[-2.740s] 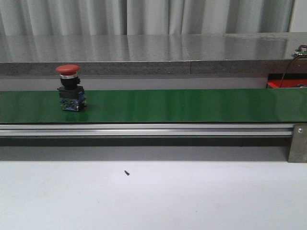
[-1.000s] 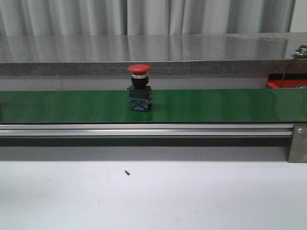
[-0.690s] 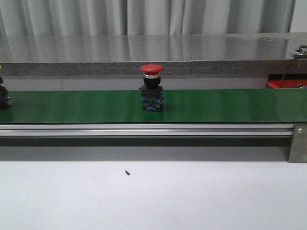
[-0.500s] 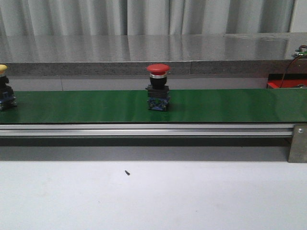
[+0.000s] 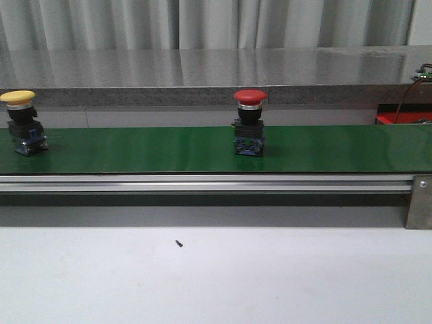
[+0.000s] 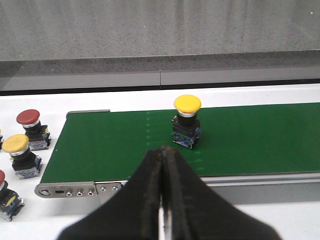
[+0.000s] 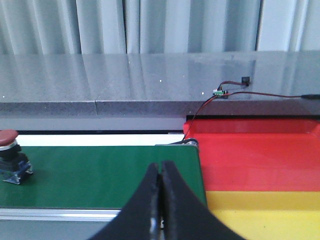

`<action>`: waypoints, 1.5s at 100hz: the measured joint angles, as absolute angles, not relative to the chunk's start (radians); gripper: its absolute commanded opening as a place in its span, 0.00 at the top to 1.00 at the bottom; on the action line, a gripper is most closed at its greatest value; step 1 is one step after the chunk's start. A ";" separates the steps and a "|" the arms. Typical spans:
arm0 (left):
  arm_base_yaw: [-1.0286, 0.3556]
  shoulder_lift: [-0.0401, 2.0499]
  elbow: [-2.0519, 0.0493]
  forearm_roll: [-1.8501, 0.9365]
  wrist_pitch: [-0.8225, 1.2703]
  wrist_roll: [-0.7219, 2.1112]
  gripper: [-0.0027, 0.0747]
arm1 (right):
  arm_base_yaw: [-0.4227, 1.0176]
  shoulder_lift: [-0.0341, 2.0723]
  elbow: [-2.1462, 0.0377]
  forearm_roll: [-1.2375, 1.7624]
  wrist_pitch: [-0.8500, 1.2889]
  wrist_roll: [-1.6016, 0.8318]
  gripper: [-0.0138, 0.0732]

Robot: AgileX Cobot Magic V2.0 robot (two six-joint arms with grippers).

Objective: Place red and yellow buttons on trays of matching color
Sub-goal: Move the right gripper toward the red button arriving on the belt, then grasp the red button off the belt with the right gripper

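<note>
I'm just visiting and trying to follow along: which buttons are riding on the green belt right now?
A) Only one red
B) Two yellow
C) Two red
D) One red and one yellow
D: the front view shows a red button near the middle of the green belt and a yellow button at its left end, both standing upright.

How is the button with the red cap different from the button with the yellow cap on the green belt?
The red-capped push button has a red mushroom cap; the yellow-capped push button has a yellow one. In the front view the red one stands near the middle of the green conveyor belt, while the yellow one stands at its left end. Both stand upright, with black bodies and blue bases, and neither gripper touches them.
</note>
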State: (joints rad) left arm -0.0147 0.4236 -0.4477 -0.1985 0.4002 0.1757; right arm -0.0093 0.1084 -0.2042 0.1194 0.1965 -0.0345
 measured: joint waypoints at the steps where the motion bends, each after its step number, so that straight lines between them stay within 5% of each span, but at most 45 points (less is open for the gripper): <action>1: -0.015 0.424 -0.448 -0.198 0.400 0.176 0.99 | -0.009 0.124 -0.213 0.125 0.206 -0.035 0.92; 25: -0.015 0.424 -0.448 -0.198 0.400 0.176 0.99 | -0.009 0.469 -0.557 0.153 0.526 -0.035 0.92; 58: -0.015 0.424 -0.448 -0.198 0.399 0.178 0.99 | -0.009 0.831 -0.750 0.235 0.552 -0.035 0.88; 65: -0.015 0.424 -0.448 -0.198 0.399 0.178 0.99 | -0.009 0.890 -0.774 0.239 0.583 -0.045 0.75; 79: -0.015 0.424 -0.448 -0.198 0.399 0.178 0.99 | -0.009 0.992 -0.829 0.262 0.654 -0.115 0.30; 89: -0.015 0.424 -0.448 -0.198 0.399 0.178 0.99 | -0.009 1.054 -0.871 0.296 0.681 -0.146 0.15; 150: -0.015 0.424 -0.448 -0.198 0.399 0.179 0.99 | 0.113 1.497 -1.206 0.361 0.800 -0.273 0.15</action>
State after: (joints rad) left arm -0.0147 0.4236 -0.4477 -0.1985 0.3986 0.1787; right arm 0.1129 1.4974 -1.2062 0.3608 0.8003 -0.2734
